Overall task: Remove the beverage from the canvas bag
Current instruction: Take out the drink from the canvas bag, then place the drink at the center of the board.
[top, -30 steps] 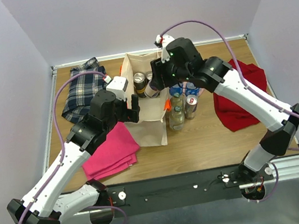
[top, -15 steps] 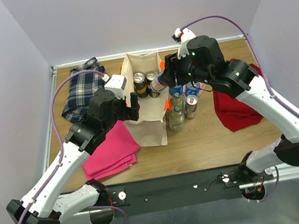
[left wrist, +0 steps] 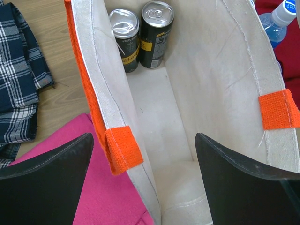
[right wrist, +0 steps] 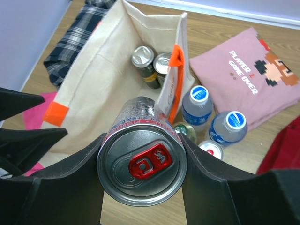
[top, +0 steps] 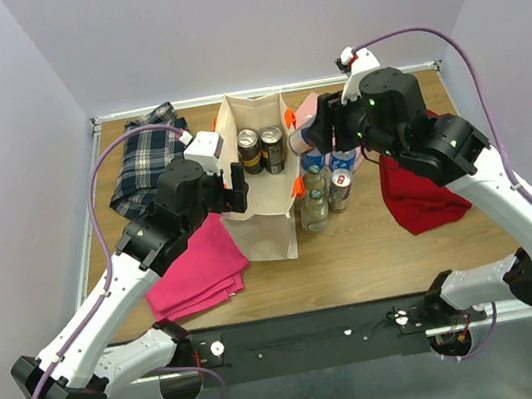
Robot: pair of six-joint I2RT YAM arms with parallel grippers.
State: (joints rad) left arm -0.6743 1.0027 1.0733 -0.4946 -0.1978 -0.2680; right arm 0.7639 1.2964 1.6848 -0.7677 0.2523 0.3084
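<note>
The beige canvas bag (top: 268, 221) with orange handles stands open mid-table; it also shows in the left wrist view (left wrist: 164, 108) and the right wrist view (right wrist: 101, 84). Two dark cans (top: 261, 149) stand inside at its far end, also in the left wrist view (left wrist: 140, 35). My right gripper (right wrist: 140, 174) is shut on a silver can with a red tab (right wrist: 141, 164), held in the air above the bag's right rim (top: 303, 140). My left gripper (left wrist: 145, 180) is open, its jaws either side of the bag's left wall and orange handle (left wrist: 123, 150).
Several bottles and a can (top: 324, 182) stand right of the bag, also seen from the right wrist (right wrist: 213, 117). A pink printed T-shirt (right wrist: 243, 70) lies behind them. A red cloth (top: 425, 179) lies right, a folded pink cloth (top: 196, 266) front left, a plaid cloth (top: 149, 162) back left.
My right gripper has risen out of the bag with the silver can and moved right, past the bag's right rim. The left arm has stayed at the bag's left wall.
</note>
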